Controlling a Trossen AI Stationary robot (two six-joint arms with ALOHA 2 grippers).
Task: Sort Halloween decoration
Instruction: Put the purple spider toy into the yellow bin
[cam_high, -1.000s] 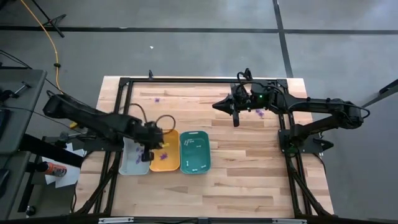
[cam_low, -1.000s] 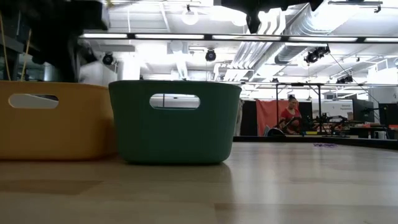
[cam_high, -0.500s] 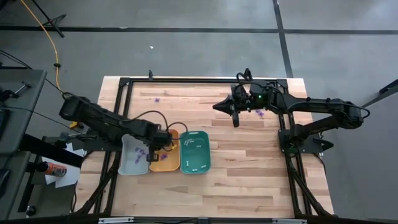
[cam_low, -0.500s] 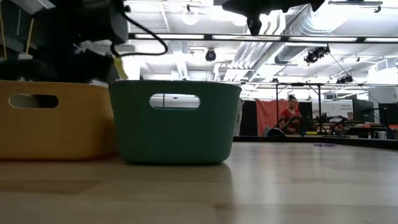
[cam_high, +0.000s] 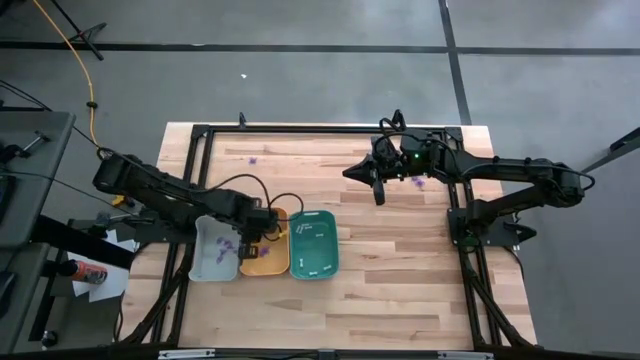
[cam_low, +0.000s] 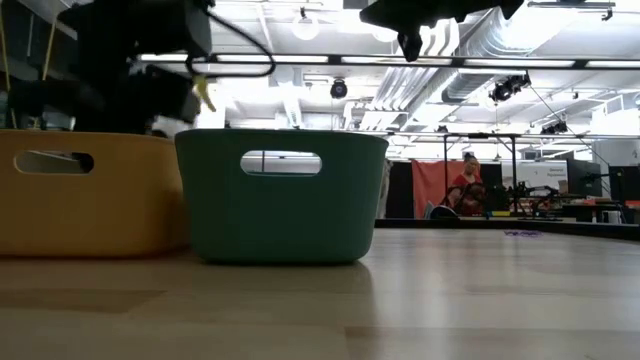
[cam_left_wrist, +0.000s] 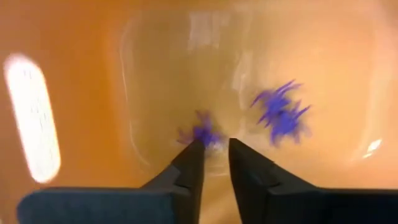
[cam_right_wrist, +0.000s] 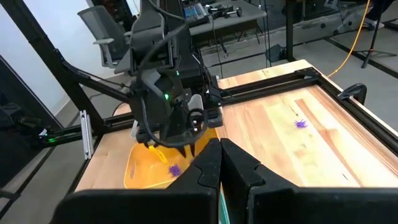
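Observation:
My left gripper (cam_high: 254, 238) reaches down into the orange tray (cam_high: 268, 262). In the left wrist view its fingers (cam_left_wrist: 214, 148) stand a narrow gap apart, just short of a small purple piece (cam_left_wrist: 203, 132) on the tray floor. A second purple piece (cam_left_wrist: 280, 112) lies farther along that floor. More purple pieces (cam_high: 225, 246) sit in the grey tray (cam_high: 203, 264). White stick pieces (cam_high: 312, 234) lie in the teal tray (cam_high: 330, 262). My right gripper (cam_high: 379, 190) hovers shut above the table's far middle, holding nothing I can see. My left gripper comes from above with its fingertips (cam_left_wrist: 194, 149) right at the near purple piece on the orange tray's floor. Whether they touch it I cannot tell.
Loose purple pieces lie on the table near the far edge (cam_high: 253, 158) and beside the right gripper (cam_high: 415, 181). The three trays stand side by side at the table's left. Bare wood stretches over the middle, near and right parts. A black frame (cam_high: 300, 130) rims the table.
My left gripper has moved toward the table's right, from above the grey tray's edge to over the orange tray, and has come down into it. The grey tray's purple pieces, covered by the arm a second ago, now show. The right arm has kept still.

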